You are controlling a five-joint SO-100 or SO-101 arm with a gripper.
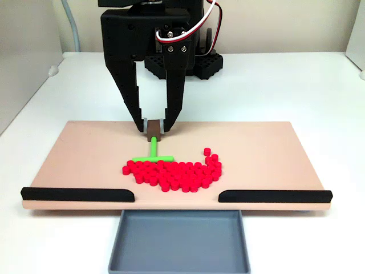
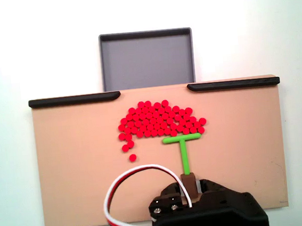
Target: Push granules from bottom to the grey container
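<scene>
- Nearest the lens in a fixed view, the grey container (image 1: 179, 242) sits on the white worktop (image 1: 319, 91), touching the board's front edge at the gap between two black strips (image 1: 78, 194)
- Its floor is bare grey; no pellets lie inside, seen also in the other fixed view (image 2: 147, 60)
- Beige board (image 1: 85, 148) carries everything else; the second strip (image 1: 275, 196) lies to the other side of the gap
- Black end effector (image 1: 154, 130) is clamped on the brown handle (image 1: 153, 130) of the green T-shaped pusher (image 1: 153, 155), fingers pressed against both sides
- Pusher's crossbar lies just beyond the fingertips, toward the container, touching the near edge of the pellet cluster
- Red granules (image 1: 174, 174) lie past the crossbar, between the end effector and the gap, all on the board
- One stray pellet (image 2: 132, 157) lies apart from the cluster, off to the side of the green stem
- Red, white and black wires (image 2: 117, 202) loop beside the end effector
</scene>
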